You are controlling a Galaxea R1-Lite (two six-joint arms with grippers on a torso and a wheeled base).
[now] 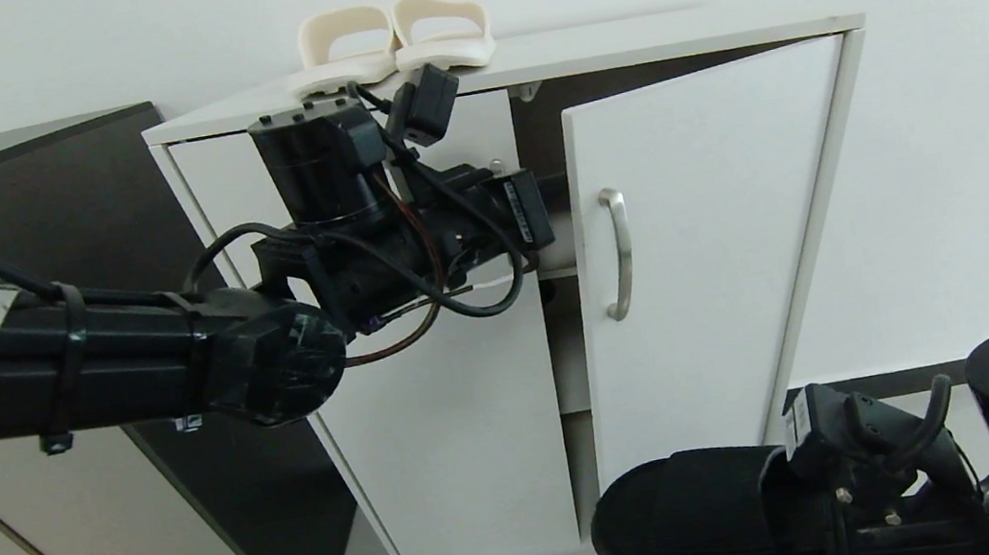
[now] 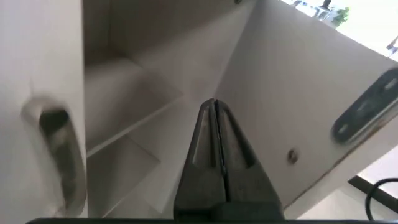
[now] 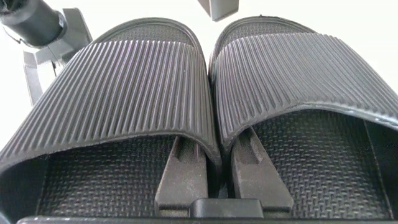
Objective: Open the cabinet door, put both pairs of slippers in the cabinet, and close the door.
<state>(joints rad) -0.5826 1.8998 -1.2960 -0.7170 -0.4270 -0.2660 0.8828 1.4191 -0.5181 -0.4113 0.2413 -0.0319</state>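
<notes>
You look to be partway through opening the smooth white cabinet door [image 1: 715, 266]. It stands ajar, with your left gripper [image 2: 216, 146], clenched on nothing, in the gap by the flat shelf [image 2: 124, 87]. Next, swing it wider to the right. Your right gripper [image 3: 214, 177] pinches the ribbed black slippers [image 3: 149, 87], low and near. The moulded cream slippers [image 1: 393, 40] sit on the cabinet top [image 1: 663, 31].

Dark side unit [image 1: 79, 210] with pale lower panels [image 1: 56, 533], plain white wall [image 1: 971, 152] behind, dark baseboard [image 1: 887, 381] at right
</notes>
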